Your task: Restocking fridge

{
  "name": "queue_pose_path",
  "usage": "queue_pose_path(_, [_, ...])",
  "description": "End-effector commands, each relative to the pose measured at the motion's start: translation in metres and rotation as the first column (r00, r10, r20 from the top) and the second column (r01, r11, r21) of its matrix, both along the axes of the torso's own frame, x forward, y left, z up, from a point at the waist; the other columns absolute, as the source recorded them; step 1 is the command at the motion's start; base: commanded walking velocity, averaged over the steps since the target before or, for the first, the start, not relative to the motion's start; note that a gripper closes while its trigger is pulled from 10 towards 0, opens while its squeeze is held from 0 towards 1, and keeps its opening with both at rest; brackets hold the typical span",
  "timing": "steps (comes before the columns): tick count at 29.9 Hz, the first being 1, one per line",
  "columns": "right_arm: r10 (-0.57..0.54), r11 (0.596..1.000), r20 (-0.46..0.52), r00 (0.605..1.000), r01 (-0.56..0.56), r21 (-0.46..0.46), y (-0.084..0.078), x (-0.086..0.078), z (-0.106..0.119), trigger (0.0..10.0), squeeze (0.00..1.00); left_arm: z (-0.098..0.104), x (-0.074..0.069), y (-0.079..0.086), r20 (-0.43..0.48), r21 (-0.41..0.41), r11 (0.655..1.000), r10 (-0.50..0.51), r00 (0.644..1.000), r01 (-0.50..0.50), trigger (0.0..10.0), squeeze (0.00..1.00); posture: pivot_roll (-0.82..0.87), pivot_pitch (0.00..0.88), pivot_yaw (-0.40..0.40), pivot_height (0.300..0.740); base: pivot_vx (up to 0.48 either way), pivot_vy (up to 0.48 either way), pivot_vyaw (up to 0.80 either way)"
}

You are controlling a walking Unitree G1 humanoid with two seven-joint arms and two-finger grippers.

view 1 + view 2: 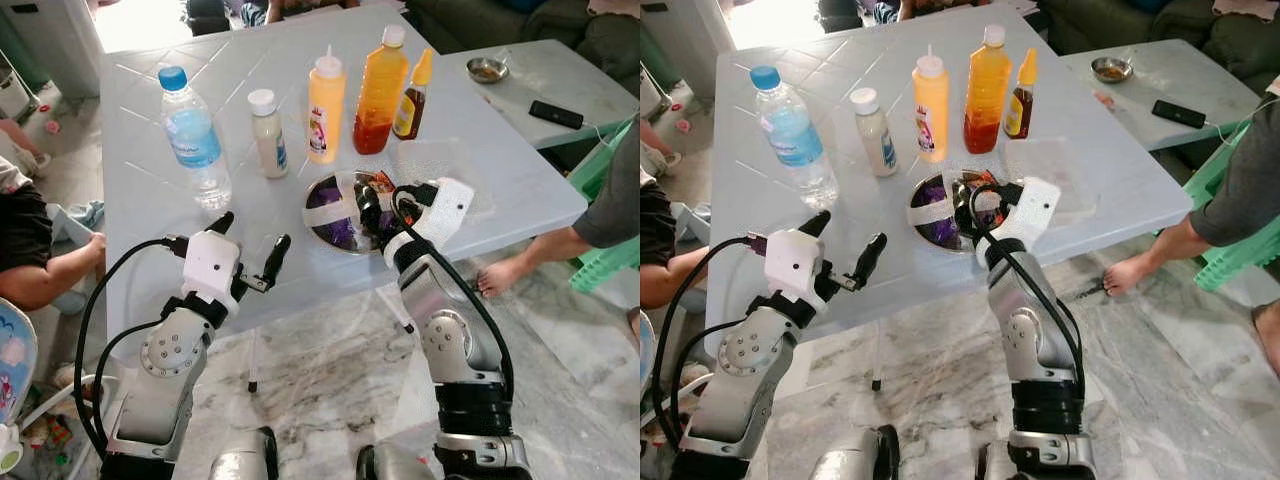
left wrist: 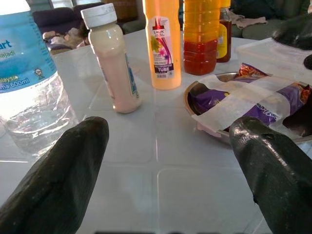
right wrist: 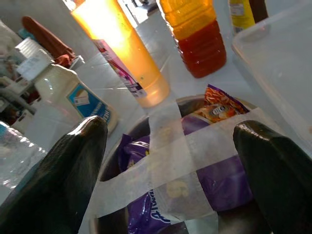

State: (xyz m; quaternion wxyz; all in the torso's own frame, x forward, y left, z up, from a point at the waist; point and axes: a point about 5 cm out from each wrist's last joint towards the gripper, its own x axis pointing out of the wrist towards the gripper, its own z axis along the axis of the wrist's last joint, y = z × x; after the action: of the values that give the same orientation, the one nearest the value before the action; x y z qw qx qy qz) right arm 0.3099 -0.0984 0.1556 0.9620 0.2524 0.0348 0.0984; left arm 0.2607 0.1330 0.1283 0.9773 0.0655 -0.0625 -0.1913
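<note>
While nothing has actually been picked up yet, the right gripper point(image 1: 378, 212) is parked right over the metal bowl point(image 1: 322, 192) of purple snack packets point(image 3: 161, 207), the one with white tape point(image 3: 161, 163) crossed over the top. Its fingers are spread wide, both above the bowl, not gripping anything. The left gripper point(image 1: 250, 245) hovers low over the near edge of the desk point(image 1: 470, 170), fingers also released, with the water bottle point(image 1: 193, 137) just ahead of it.

Lined up further back on the desk: a small creamy bottle point(image 1: 268, 133), a yellow squeeze bottle point(image 1: 325, 97), a tall orange sauce bottle point(image 1: 381, 90) and a little dark one point(image 1: 411, 98). A clear plastic tub point(image 3: 280, 63) sits just beside the bowl.

So I'd say we're at the grab-the-first-item stage, and the bowl looks like the target. Next move probably means dropping the right fingers lower around the rim and closing evenly. That rim is shiny, so it could slip or tip. No fridge visible yet, so carrying comes after.
</note>
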Motion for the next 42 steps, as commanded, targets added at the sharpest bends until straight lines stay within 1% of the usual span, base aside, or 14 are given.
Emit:
queue_pose_path(1, [0.047,0.999,-0.004,0.999,-0.047,0.01,0.003,-0.008,-0.002,10.0,0.0,0.001,-0.002,-0.001,0.009,0.005,1.0,-0.015,1.0,0.015,10.0,0.0,0.03,0.124,0.011,0.74,0.0,0.0,0.0])
queue_pose_path(2, [0.047,0.999,-0.004,0.999,-0.047,0.01,0.003,-0.008,-0.002,10.0,0.0,0.001,-0.002,-0.001,0.009,0.005,1.0,-0.015,1.0,0.015,10.0,0.0,0.03,0.124,0.011,0.74,0.0,0.0,0.0])
queue_pose_path(4, [0.089,0.995,0.036,0.995,-0.088,-0.039,-0.003,-0.015,0.001,10.0,0.0,0.001,-0.002,-0.002,0.01,0.002,1.0,-0.021,1.0,0.021,10.0,0.0,0.03,0.124,0.011,0.74,0.0,0.0,0.0])
queue_pose_path(6, [0.098,0.994,0.042,0.994,-0.096,-0.048,-0.003,-0.016,0.002,10.0,0.0,0.002,-0.002,-0.002,0.011,0.002,1.0,-0.021,1.0,0.021,10.0,0.0,0.03,0.124,0.011,0.74,0.0,0.0,0.0])
queue_pose_path(7, [0.125,0.989,0.055,0.991,-0.12,-0.084,-0.007,-0.024,0.001,10.0,0.0,0.001,-0.001,-0.002,0.011,0.002,1.0,-0.021,1.0,0.021,10.0,0.0,0.02,0.121,0.013,0.74,0.0,0.0,0.0])
queue_pose_path(9, [0.146,0.985,0.058,0.988,-0.139,-0.105,-0.01,-0.031,-0.002,10.0,0.0,0.001,-0.001,-0.002,0.012,0.004,1.0,-0.022,1.0,0.022,10.0,0.0,0.02,0.121,0.013,0.74,0.0,0.0,0.0])
queue_pose_path(11, [0.154,0.979,0.033,0.988,-0.148,-0.138,-0.015,-0.04,-0.01,10.0,0.0,0.001,-0.001,-0.002,0.01,0.004,1.0,-0.024,1.0,0.023,10.0,0.0,0.01,0.121,0.016,0.74,0.0,0.0,0.0])
queue_pose_path(18, [0.137,0.981,-0.007,0.99,-0.137,-0.139,-0.021,-0.051,-0.019,10.0,0.0,0.0,-0.002,-0.002,0.004,0.004,0.999,-0.04,0.999,0.04,10.0,0.0,0.0,0.13,0.043,0.74,0.0,0.0,0.0])
queue_pose_path(23, [0.104,0.986,-0.018,0.994,-0.105,-0.129,-0.023,-0.065,-0.023,10.0,0.0,0.003,0.003,-0.003,0.001,0.026,0.996,-0.089,0.996,0.089,10.0,0.0,-0.01,0.141,0.075,0.74,0.0,0.0,0.0])
queue_pose_path(25, [0.093,0.987,-0.02,0.995,-0.095,-0.127,-0.023,-0.065,-0.024,10.0,0.0,0.003,0.003,-0.003,0.001,0.028,0.995,-0.092,0.996,0.092,10.0,0.0,-0.02,0.143,0.08,0.74,0.0,0.0,0.0])
queue_pose_path(29, [0.017,0.998,-0.047,0.999,-0.02,-0.066,-0.027,-0.062,-0.029,10.0,0.0,0.004,0.006,-0.003,0.003,0.032,0.995,-0.099,0.995,0.098,10.0,0.0,-0.01,0.144,0.091,0.74,0.0,0.0,0.0])
queue_pose_path(33, [-0.036,0.998,-0.044,0.998,0.034,-0.045,-0.031,-0.052,-0.03,10.0,0.0,0.004,0.006,-0.002,0.003,0.037,0.994,-0.104,0.995,0.104,10.0,0.0,-0.01,0.143,0.092,0.74,0.0,0.0,0.0])
queue_pose_path(36, [-0.086,0.996,-0.023,0.996,0.086,-0.035,-0.036,-0.042,-0.024,10.0,0.0,0.002,0.006,-0.001,-0.002,0.039,0.994,-0.105,0.994,0.105,10.0,0.0,-0.01,0.148,0.096,0.74,0.0,0.0,0.0])
queue_pose_path(42, [-0.158,0.987,-0.031,0.987,0.158,-0.003,-0.044,-0.028,-0.024,10.0,0.0,0.002,0.005,-0.007,0.002,0.052,0.989,-0.137,0.991,0.137,10.0,0.0,0.0,0.147,0.109,0.74,0.0,0.0,0.0])
